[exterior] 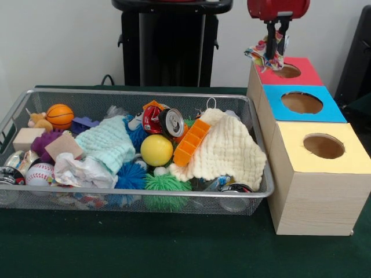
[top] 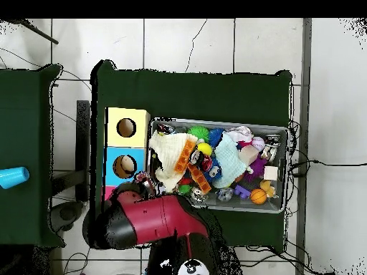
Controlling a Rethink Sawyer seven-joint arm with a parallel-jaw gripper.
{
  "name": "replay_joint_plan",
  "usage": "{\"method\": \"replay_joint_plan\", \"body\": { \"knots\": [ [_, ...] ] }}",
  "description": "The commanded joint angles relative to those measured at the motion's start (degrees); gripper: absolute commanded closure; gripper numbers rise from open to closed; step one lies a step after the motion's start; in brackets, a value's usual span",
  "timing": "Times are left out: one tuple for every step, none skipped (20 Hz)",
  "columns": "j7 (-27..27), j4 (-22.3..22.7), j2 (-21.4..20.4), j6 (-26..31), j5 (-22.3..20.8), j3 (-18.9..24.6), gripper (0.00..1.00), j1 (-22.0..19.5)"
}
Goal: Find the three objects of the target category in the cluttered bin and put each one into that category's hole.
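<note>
Polka-dotted plastic bag (exterior: 262,54) hangs crumpled from the gripper (exterior: 276,51), whose black fingers are pinched together on it at the bin-side edge of the red-topped box (exterior: 301,74), not yet over its hole. Next along the row sits the blue-topped box (exterior: 301,103), then the yellow-topped box (exterior: 322,147) with its round dark hole (exterior: 323,146). Beside the boxes, the wire mesh bin (exterior: 139,197) holds a plain white plastic bag (exterior: 81,171), near a mint knitted cloth (exterior: 107,142) and a cream knitted cloth (exterior: 223,152).

bin (exterior: 255,194): silver mesh, cluttered | dotted bag (exterior: 262,53): crumpled, hanging at red-topped box's edge | white bag (exterior: 84,171): crumpled in bin | yellow-top hole (exterior: 323,146): empty
</note>
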Motion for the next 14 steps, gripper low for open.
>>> {"method": "replay_joint_plan", "body": {
  "knots": [
    [11.6,-8.5,4.1,7.5,3.1,-2.4,1.00,1.3],
    [11.6,-8.9,4.4,7.4,3.2,-2.6,1.00,1.5],
    [11.4,-9.1,4.6,7.4,3.5,-2.5,1.00,1.6],
    [11.2,-9.7,4.7,7.7,3.6,-2.6,1.00,1.9],
    [11.2,-10.4,4.9,8.3,3.9,-2.7,1.00,2.2],
    [11.0,-11.2,5.2,8.8,4.0,-2.9,1.00,2.5],
    [10.8,-12.1,5.4,9.3,4.0,-3.0,1.00,2.8],
    [10.6,-13.1,5.6,10.0,4.2,-3.2,1.00,3.1],
    [10.7,-14.2,6.0,10.7,4.3,-3.5,1.00,3.6],
    [10.8,-15.2,6.3,11.5,4.5,-3.8,1.00,4.0],
    [11.1,-16.2,6.7,12.3,4.6,-4.2,1.00,4.5],
    [11.2,-17.5,7.2,13.1,4.8,-4.4,1.00,4.9],
    [11.2,-18.3,7.5,13.5,4.9,-4.4,1.00,5.1],
    [11.1,-19.0,7.9,13.9,5.1,-4.4,1.00,5.3]
  ]
}}
